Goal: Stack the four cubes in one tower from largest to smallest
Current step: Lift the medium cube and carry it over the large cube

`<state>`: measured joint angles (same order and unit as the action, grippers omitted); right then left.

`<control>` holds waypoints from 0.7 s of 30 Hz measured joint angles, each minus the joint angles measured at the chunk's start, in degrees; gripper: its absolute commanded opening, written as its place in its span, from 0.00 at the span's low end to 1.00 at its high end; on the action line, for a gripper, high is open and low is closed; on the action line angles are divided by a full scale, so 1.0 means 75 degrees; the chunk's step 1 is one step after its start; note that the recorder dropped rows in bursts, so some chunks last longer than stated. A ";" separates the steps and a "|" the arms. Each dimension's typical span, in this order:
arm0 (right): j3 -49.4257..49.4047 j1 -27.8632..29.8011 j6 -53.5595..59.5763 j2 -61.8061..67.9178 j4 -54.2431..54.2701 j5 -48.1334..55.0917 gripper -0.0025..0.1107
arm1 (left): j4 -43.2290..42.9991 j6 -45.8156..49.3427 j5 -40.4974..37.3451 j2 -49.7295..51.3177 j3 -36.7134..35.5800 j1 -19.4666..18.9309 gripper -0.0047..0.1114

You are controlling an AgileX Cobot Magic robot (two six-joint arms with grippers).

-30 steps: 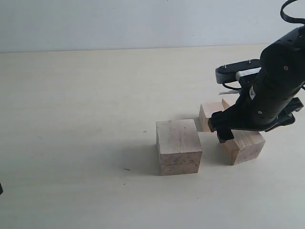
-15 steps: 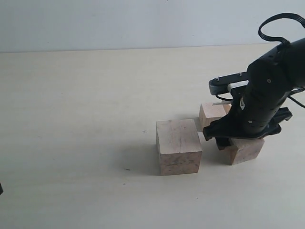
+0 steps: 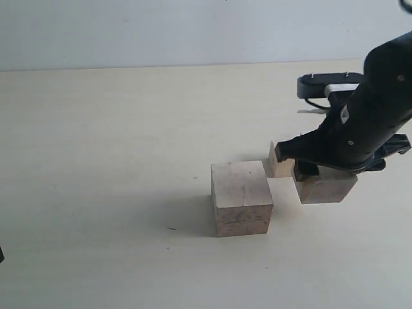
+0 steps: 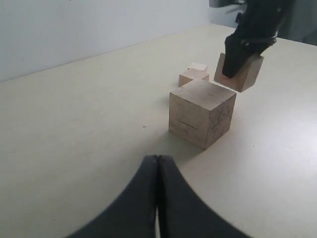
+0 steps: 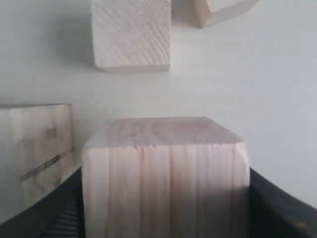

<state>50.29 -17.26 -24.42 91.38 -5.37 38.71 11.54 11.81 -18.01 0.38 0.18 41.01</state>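
**A:** In the exterior view, what does the right hand (image 3: 308, 171) do?

**B:** It pinches the second-largest cube (image 3: 325, 188) from above, by two opposite sides. The cube seems to hang just above the counter (image 3: 96, 161). The largest cube (image 3: 241, 198) stands free to its left. I judge it is the base of the tower, so nobody touches it. The third cube (image 3: 280, 165) sits a little behind, between these two.

**A:** And the left wrist view?

**B:** The left hand (image 4: 157, 159) stays above the counter with its fingers pressed together and holds nothing. It is well apart from the cubes, probably to keep out of the way. Here the smallest cube (image 4: 198, 66) also shows, just beside the third one. The held cube is a little tilted.

**A:** The right wrist view?

**B:** The held cube fills the space between the dark fingers (image 5: 277, 208). The largest cube is near, at one side, so I think the carry is short. No cube is stacked yet.
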 measured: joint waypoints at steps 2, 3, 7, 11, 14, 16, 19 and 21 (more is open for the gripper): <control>0.0000 -0.0016 0.0165 -0.0536 0.0310 0.0464 0.19 | 0.0000 0.0000 0.0000 0.0000 0.0000 0.0000 0.04; 0.0053 -0.0055 0.0281 -0.0778 0.0412 0.0784 0.19 | 0.0000 0.0000 0.0000 0.0000 0.0000 0.0000 0.04; 0.0500 -0.0356 0.0520 -0.1376 0.0550 0.1977 0.19 | 0.0000 0.0000 0.0000 0.0000 0.0000 0.0000 0.04; 0.1210 -0.0824 0.0564 -0.1502 0.0602 0.2924 0.19 | 0.0000 0.0000 0.0000 0.0000 0.0000 0.0000 0.04; 0.1748 -0.1195 0.0566 -0.1406 0.0715 0.3089 0.19 | 0.0000 0.0000 0.0000 0.0000 0.0000 0.0000 0.04; 0.2096 -0.1415 0.0504 -0.1239 0.0775 0.3102 0.19 | 0.0000 0.0000 0.0000 0.0000 0.0000 0.0000 0.04; 0.2393 -0.1659 0.0197 -0.0880 0.0757 0.3066 0.19 | 0.0000 0.0000 0.0000 0.0000 0.0000 0.0000 0.04; 0.2409 -0.1806 -0.0073 -0.0592 0.0715 0.2970 0.19 | 0.0000 0.0000 0.0000 0.0000 0.0000 0.0000 0.04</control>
<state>68.36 -30.80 -24.97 86.94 0.00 60.99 11.54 11.81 -18.01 0.38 0.18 41.01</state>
